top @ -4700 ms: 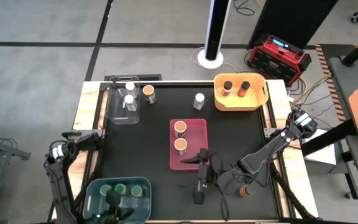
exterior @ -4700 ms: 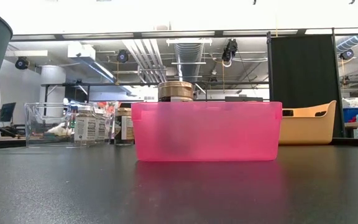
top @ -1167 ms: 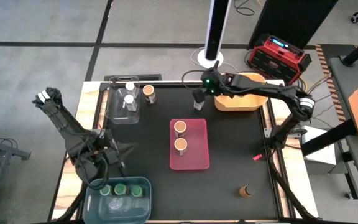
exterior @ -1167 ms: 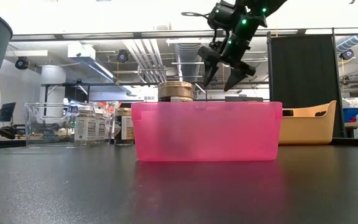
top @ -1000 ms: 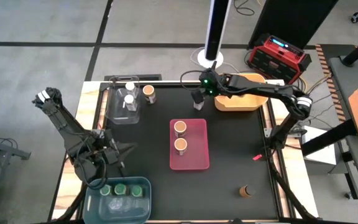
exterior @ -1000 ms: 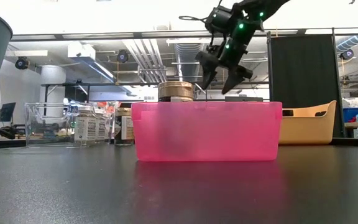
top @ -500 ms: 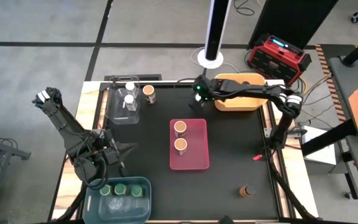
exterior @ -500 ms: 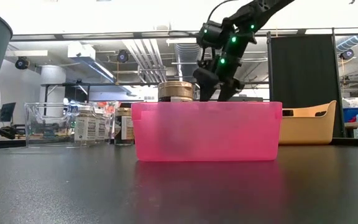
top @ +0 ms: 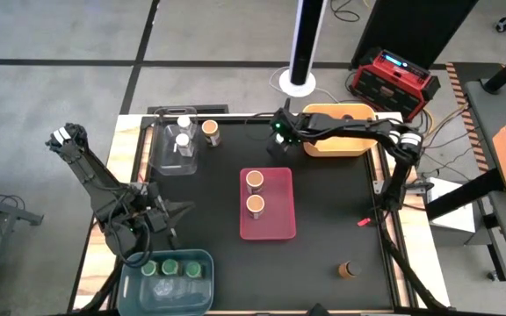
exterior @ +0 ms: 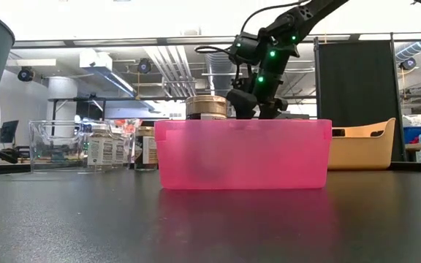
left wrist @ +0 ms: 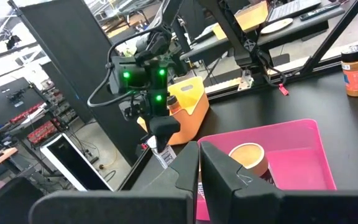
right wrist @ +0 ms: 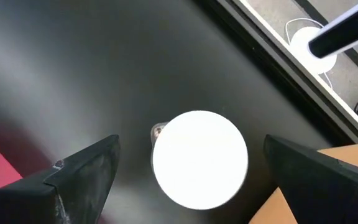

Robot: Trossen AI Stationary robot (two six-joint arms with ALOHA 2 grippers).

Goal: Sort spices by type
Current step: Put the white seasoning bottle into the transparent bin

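Four bins are seen on the counter (top: 323,228) from the high view. Two white-lidded jars (top: 183,132) stand upright in the clear bin (top: 173,147) at the far left corner, with an orange-lidded jar (top: 210,132) upright on the counter just beside it. Two more orange-lidded jars (top: 255,193) stand upright in the pink bin (top: 267,204) at mid-counter, and green-lidded jars (top: 169,267) stand in the blue bin (top: 167,279) at the near left corner. One brown-lidded jar (top: 349,269) stands alone near the near right corner. The right end effector (top: 278,140) is placed by the far edge, just beside the yellow bin (top: 341,131), whose contents are covered by the arm; the left end effector (top: 172,221) is held above the counter's left side, near the blue bin.

From the low view, the right end effector (exterior: 254,111) is seen dipped behind the pink bin (exterior: 243,154), its tips hidden.

From the left wrist view, the left end effector (left wrist: 199,163) is shown clenched, holding nothing.

From the right wrist view, a white-lidded jar (right wrist: 199,158) is seen from directly above, its long axis upright. It is centred between the widely spread fingers (right wrist: 82,168) of the right end effector (right wrist: 191,171), with neither finger touching it.
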